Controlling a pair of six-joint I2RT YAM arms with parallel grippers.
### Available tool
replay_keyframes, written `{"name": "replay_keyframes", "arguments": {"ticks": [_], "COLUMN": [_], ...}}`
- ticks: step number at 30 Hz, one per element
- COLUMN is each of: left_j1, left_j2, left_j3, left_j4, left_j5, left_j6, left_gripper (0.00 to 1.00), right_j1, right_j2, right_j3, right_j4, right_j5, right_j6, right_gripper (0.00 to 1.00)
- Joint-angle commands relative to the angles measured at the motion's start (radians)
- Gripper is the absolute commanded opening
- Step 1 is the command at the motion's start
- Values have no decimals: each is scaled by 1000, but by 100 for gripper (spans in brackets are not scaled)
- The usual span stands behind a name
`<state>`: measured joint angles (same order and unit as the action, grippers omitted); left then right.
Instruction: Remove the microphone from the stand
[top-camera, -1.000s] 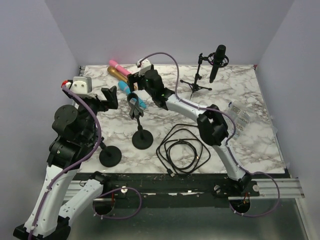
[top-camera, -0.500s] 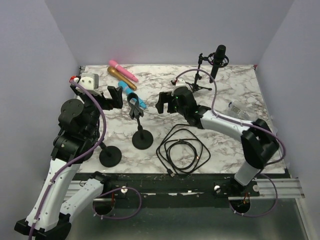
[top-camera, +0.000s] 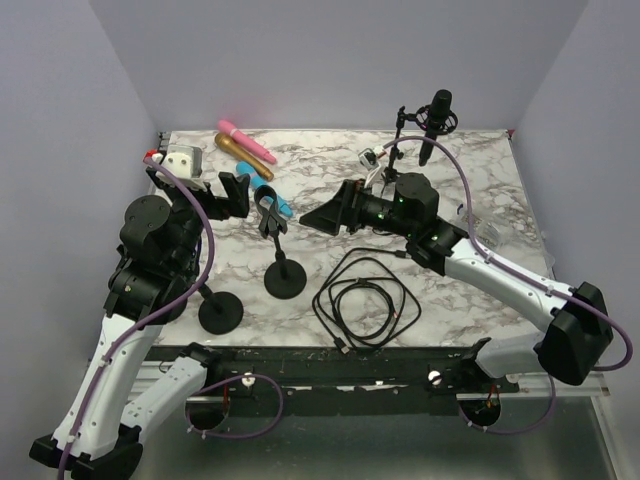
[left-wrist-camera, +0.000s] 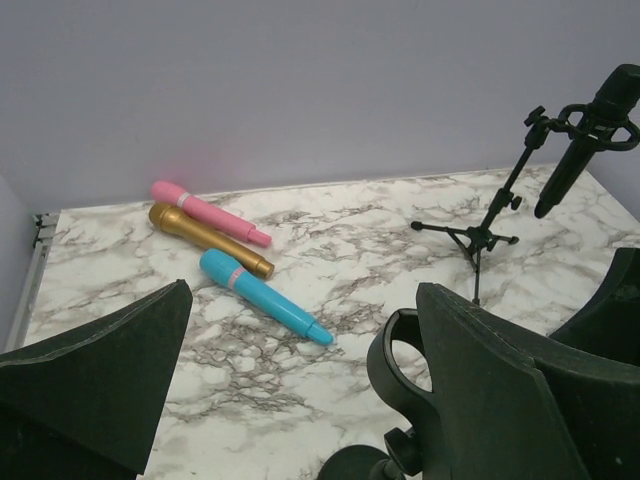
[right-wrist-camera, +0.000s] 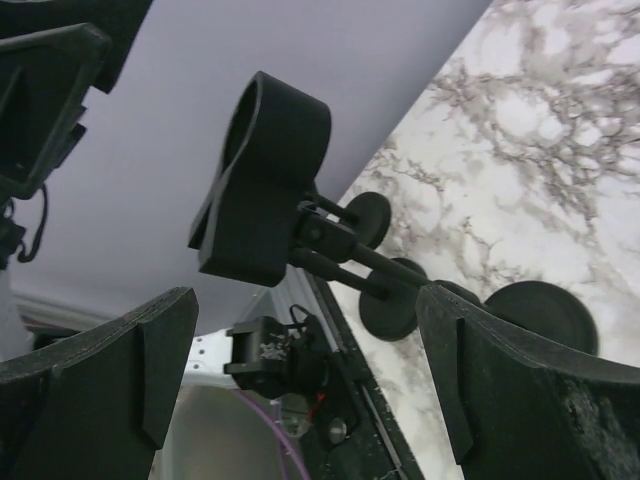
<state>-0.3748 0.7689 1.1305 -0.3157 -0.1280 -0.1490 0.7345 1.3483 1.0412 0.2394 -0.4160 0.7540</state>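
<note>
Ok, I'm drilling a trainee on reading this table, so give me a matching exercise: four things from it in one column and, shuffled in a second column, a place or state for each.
Things:
1. black microphone
2. blue microphone
3. cable
4. clip on the round-base stand between the arms

Place or state:
a. empty
b. lying flat on the marble beside the gold microphone
c. mounted on the tripod stand at the far right
d. coiled near the front edge

Pairs: 1-c, 2-b, 3-d, 4-a
</note>
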Motion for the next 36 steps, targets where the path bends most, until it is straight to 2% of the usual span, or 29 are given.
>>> {"name": "replay_keyframes", "arguments": {"ticks": [1, 17, 22, 26, 28, 36], "left_j1": [4, 4, 4, 4, 5, 4], "left_j2": [-2, -3, -3, 2, 1, 1], "left_j3": [5, 6, 6, 10, 9, 9], "left_j4": [6, 2, 2, -1, 0, 1], "left_j5": [31, 39, 39, 39, 41, 46], "left_j6": [-11, -15, -15, -15, -17, -19], "left_gripper": [98, 99, 99, 98, 99, 99], "right_j1": [15, 84, 85, 86, 87, 86], "right_j2": [29, 211, 260, 289, 300, 307], "right_j3": [33, 247, 272, 267, 250, 67], "right_j4": [73, -8, 15, 0, -5, 14], "right_j5": [-114, 14, 5, 16, 26, 47], "right_j6": [113, 58, 45, 34, 30, 48], "right_gripper": [100, 100, 89, 70, 63, 57]}}
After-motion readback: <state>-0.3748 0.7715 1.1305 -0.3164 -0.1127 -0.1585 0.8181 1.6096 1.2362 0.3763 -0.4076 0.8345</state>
